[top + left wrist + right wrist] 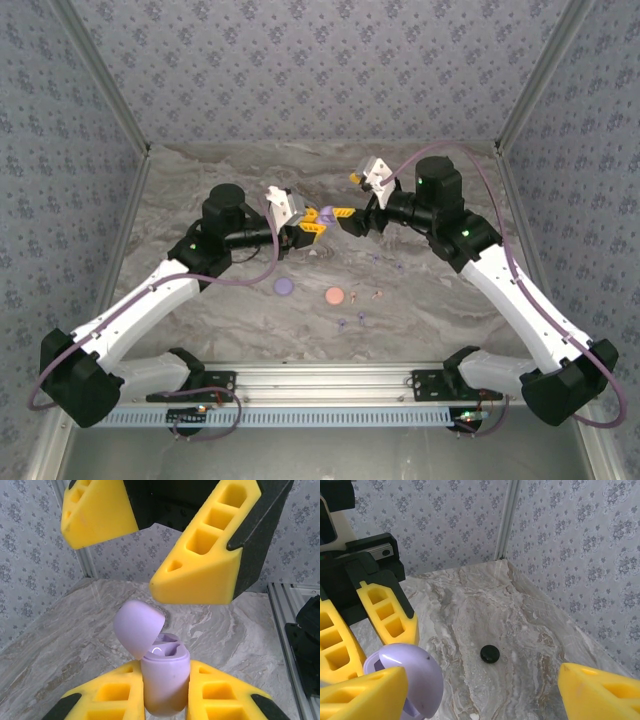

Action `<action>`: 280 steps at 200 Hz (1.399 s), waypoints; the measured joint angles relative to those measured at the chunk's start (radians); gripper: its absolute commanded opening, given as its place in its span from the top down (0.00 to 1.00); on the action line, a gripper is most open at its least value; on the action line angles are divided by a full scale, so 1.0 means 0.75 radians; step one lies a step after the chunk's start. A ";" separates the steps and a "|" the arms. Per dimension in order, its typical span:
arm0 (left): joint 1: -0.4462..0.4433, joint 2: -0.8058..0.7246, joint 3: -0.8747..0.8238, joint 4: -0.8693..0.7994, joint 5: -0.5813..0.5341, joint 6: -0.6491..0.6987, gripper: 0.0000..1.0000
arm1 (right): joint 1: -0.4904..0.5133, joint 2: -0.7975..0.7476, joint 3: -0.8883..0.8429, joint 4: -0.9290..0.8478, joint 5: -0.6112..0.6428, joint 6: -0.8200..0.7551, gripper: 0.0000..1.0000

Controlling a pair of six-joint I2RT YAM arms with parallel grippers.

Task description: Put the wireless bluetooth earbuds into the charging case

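**Open case [165, 685] clamped in left gripper [312, 224]**

The case sits between the fingers, its long axis along them, the lid [137, 625] swung aside. The mouth faces the right gripper [345, 217], whose jaws stand apart just beside it. Earbuds [378, 294] lie on the table [200, 190], well apart from both grippers, too small to tell which way they point.

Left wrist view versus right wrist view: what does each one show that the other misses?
Left wrist: the open cavity of the lilac case, seen from the front. Right wrist: a small black disc on the marble table. Both: the case's raised lid, the left gripper shut on the case, and the right gripper with jaws open near it.
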 measured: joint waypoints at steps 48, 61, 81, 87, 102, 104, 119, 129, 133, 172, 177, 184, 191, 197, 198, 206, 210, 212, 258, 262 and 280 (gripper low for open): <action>0.000 0.000 0.000 0.001 0.000 -0.001 1.00 | -0.003 0.000 0.000 -0.013 -0.001 0.000 0.19; 0.000 0.000 0.000 0.001 0.000 -0.001 1.00 | -0.003 0.001 0.000 -0.012 -0.001 0.001 0.19; 0.000 0.000 0.000 0.001 -0.001 -0.002 1.00 | -0.004 0.010 0.000 -0.011 -0.001 0.001 0.19; 0.000 0.000 0.000 -0.001 -0.001 -0.002 1.00 | -0.004 0.014 0.001 -0.011 -0.001 0.001 0.19; 0.000 0.000 0.000 -0.007 -0.001 -0.002 1.00 | -0.005 0.026 0.010 -0.011 -0.001 0.002 0.19; 0.000 0.000 0.000 -0.008 -0.001 -0.002 1.00 | -0.005 0.027 0.012 -0.012 -0.001 0.001 0.19; 0.000 0.000 0.000 -0.009 0.000 -0.001 1.00 | -0.005 0.041 0.027 -0.012 0.000 0.001 0.19; -0.001 -0.001 0.000 -0.008 0.001 -0.001 1.00 | -0.008 0.050 0.035 -0.013 0.000 0.001 0.19; -0.001 -0.001 0.000 -0.008 0.001 -0.002 1.00 | -0.008 0.052 0.037 -0.014 0.000 0.001 0.19; -0.009 -0.001 0.000 -0.007 -0.001 -0.001 1.00 | -0.016 0.056 0.043 -0.022 -0.002 0.006 0.18; -0.009 -0.001 0.000 -0.007 -0.001 -0.001 1.00 | -0.021 0.053 0.043 -0.023 -0.002 0.010 0.18; -0.009 -0.001 -0.001 -0.006 -0.002 -0.002 1.00 | -0.031 0.046 0.043 -0.027 -0.002 0.018 0.18; -0.009 -0.001 -0.001 -0.004 -0.007 -0.002 1.00 | -0.043 0.033 0.042 -0.033 -0.002 0.032 0.18; -0.009 -0.001 -0.004 0.006 -0.012 -0.007 1.00 | -0.055 0.016 0.040 -0.036 0.001 0.045 0.18; -0.009 -0.001 -0.005 0.007 -0.013 -0.007 1.00 | -0.056 0.014 0.040 -0.037 0.001 0.046 0.18; -0.009 -0.001 -0.016 0.030 -0.024 -0.013 1.00 | -0.069 -0.016 0.034 -0.043 0.013 0.066 0.18; -0.009 -0.002 -0.024 0.043 -0.031 -0.023 1.00 | -0.075 -0.036 0.028 -0.046 0.024 0.078 0.18; -0.009 -0.002 -0.030 0.052 -0.035 -0.024 1.00 | -0.078 -0.045 0.026 -0.049 0.031 0.084 0.18; -0.009 -0.021 -0.258 0.294 -0.110 -0.215 1.00 | -0.115 -0.175 -0.071 -0.213 0.292 0.300 0.22; -0.009 -0.024 -0.273 0.307 -0.116 -0.227 1.00 | -0.119 -0.175 -0.086 -0.229 0.313 0.320 0.23; -0.009 -0.039 -0.328 0.373 -0.145 -0.291 1.00 | -0.137 -0.125 -0.171 -0.309 0.412 0.439 0.28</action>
